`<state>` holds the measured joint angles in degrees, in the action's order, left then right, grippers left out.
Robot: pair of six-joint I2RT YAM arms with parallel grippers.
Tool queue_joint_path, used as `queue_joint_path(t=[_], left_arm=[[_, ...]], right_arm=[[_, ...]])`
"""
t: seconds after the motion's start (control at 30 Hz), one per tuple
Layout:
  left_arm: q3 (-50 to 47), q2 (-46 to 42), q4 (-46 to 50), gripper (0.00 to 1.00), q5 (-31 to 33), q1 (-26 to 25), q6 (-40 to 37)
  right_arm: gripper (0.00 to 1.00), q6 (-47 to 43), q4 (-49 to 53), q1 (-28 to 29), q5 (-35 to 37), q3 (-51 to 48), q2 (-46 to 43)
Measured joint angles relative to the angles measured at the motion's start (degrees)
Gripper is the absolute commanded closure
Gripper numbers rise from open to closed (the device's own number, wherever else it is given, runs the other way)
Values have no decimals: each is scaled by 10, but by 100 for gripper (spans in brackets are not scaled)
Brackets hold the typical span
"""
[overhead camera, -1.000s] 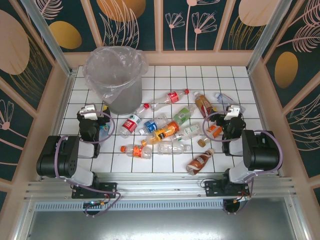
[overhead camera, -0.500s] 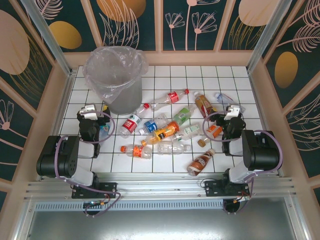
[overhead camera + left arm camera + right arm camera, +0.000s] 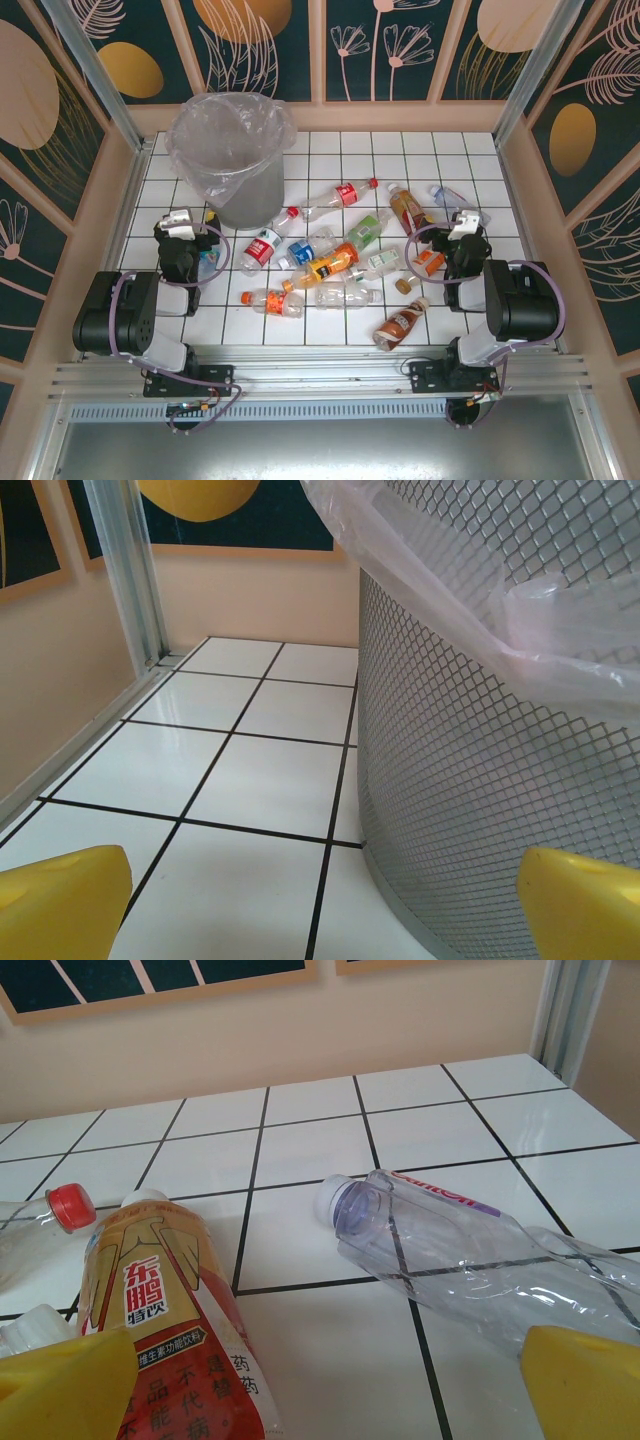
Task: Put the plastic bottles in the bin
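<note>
Top camera looks down on table (image 3: 400,150) — left wrist low beside bin (image 3: 470,760), right wrist low beside bottles (image 3: 450,1250).

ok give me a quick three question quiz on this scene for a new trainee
1. True or false: the bin stands nearer the left gripper than the right gripper.
2. In the right wrist view, the clear bottle with the pale purple cap is: A) standing upright, B) lying on its side on the tiles, C) held between the fingers.
3. How do the jaws of the two grippers stand, and is either holding anything?

Key: 1 true. 2 B. 3 both open, holding nothing.
</note>
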<state>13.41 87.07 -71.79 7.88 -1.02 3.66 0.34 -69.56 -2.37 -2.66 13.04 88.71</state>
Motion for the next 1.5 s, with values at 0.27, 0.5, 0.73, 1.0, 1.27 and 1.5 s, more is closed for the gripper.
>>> queue_joint_path(t=[0.27, 0.5, 0.73, 1.0, 1.27, 1.5], left_arm=[[-35, -16, -26, 2, 5, 0, 4], [-38, -70, -4, 2, 5, 0, 5], [-19, -228, 125, 2, 7, 0, 22], [14, -394, 294, 2, 1, -25, 83], [44, -434, 443, 2, -20, -82, 188], [56, -455, 535, 2, -104, -88, 274]], right_arm=[[1, 2, -2, 0, 4, 0, 0], [1, 2, 3, 3, 23, -4, -25], [1, 2, 88, 24, 61, 1, -138], [1, 42, 291, 66, 117, 54, -301], [1, 141, 521, 117, 153, 134, -382], [1, 225, 685, 128, 141, 148, -459]])
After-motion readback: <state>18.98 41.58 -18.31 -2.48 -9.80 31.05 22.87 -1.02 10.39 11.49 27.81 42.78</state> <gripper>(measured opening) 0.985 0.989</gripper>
